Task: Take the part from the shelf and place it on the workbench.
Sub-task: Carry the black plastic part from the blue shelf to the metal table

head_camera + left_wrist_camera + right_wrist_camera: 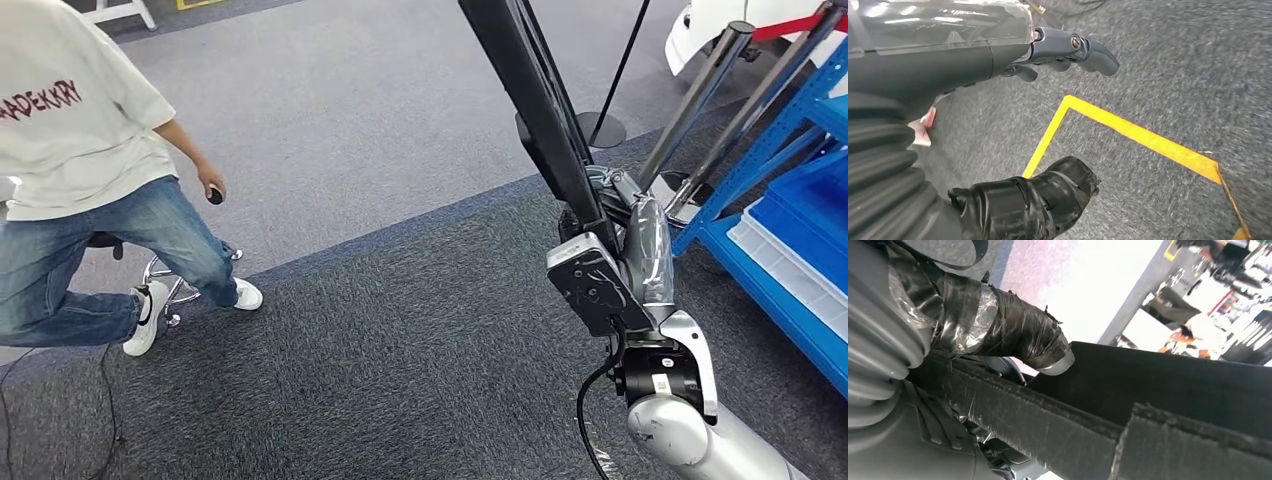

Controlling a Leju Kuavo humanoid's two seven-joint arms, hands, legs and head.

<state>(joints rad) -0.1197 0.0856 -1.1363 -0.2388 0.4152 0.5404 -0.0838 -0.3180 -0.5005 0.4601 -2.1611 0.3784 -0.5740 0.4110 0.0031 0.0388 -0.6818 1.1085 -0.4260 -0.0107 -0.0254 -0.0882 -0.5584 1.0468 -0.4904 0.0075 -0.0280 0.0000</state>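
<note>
- Nearest to us in the head view, our silver right arm (700, 430) rises from the lower edge, ending in the right hand (640, 250), wrapped in clear film and raised in front of the blue shelf.
- That hand grips the part (540, 110), a long, flat black bar that runs up and to the left from the hand and out past the top of the frame.
- From the right wrist view we see the same part (1148, 400) close up, a dark bar with a scuffed, rough edge, with the black-taped thumb (1013, 330) pressed against it.
- Our left hand (1038, 125) holds nothing: in its wrist view the taped thumb (1038, 205) and the grey fingers (1088, 50) stand well apart, over grey carpet marked by a corner of yellow floor tape (1128, 130).
- Just beyond the right hand, at the right edge, stands the blue shelf (790, 180), with a white tray (790, 270) on its lower level.
- Farther off on the left, a person (80, 190) in a white T-shirt and jeans sits on a stool (170, 280), holding a small dark object (214, 196).
- Behind the part, a thin black post stands on a round base (605, 128) on the carpet.
</note>
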